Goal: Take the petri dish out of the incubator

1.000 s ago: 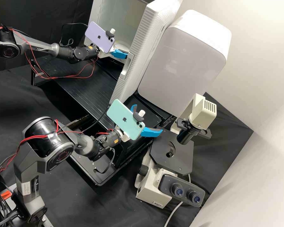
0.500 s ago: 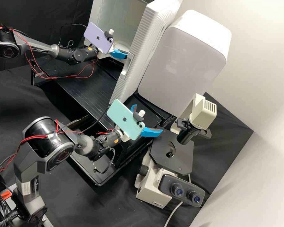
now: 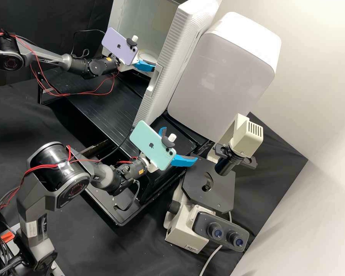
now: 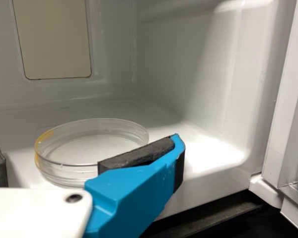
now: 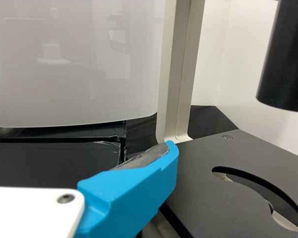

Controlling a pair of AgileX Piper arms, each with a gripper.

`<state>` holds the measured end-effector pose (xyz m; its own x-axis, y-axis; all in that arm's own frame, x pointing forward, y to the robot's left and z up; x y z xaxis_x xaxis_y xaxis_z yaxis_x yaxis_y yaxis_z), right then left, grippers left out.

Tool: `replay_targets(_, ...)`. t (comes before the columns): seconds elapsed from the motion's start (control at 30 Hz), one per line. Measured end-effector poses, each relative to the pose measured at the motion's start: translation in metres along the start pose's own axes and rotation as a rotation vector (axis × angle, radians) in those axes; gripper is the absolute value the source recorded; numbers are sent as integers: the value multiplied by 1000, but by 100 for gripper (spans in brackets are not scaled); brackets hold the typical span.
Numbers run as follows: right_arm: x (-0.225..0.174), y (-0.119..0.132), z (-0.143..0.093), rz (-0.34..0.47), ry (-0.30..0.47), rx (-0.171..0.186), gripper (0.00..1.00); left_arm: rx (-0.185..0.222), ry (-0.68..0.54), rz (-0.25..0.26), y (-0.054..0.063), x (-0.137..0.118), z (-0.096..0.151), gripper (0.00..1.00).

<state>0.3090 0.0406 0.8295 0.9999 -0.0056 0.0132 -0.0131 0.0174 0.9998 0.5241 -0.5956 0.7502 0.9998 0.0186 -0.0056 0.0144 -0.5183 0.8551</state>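
High view: incubator, white ribbed plastic with its door swung open, stands at 12 o'clock on the bench. Left gripper sits inside the chamber mouth at 11 o'clock. Right gripper hangs beside the microscope stage at 5 o'clock, probably clear of the job; open

Left wrist view: petri dish, clear, round, shallow, thin-walled, rests on the smooth white chamber floor. Claw open, its rubber-padded fingers straddling the dish, seemingly lined up for a rim squeeze

Right wrist view: matte black stage with cut-out, beside the glossy white casing
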Motion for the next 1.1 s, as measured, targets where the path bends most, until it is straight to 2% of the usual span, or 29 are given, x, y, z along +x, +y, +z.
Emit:
replay_targets(0.2, 0, 0, 0, 0, 0, 0, 100, -1, 0, 0, 0, 0, 0, 0)
replay_targets(0.4, 0, 0, 0, 0, 0, 0, 100, 19, -10, 7, 1, 0, 1, 0)
replay_targets(0.83, 0, 0, 0, 0, 0, 0, 100, 20, -7, 9, -2, -1, 3, 0)
replay_targets(0.97, 0, 0, 0, 0, 0, 0, 100, 33, -16, 12, -2, -2, 5, 0)
replay_targets(1.1, 0, 0, 0, 0, 0, 0, 100, 25, -16, 12, -2, -2, 5, 0)
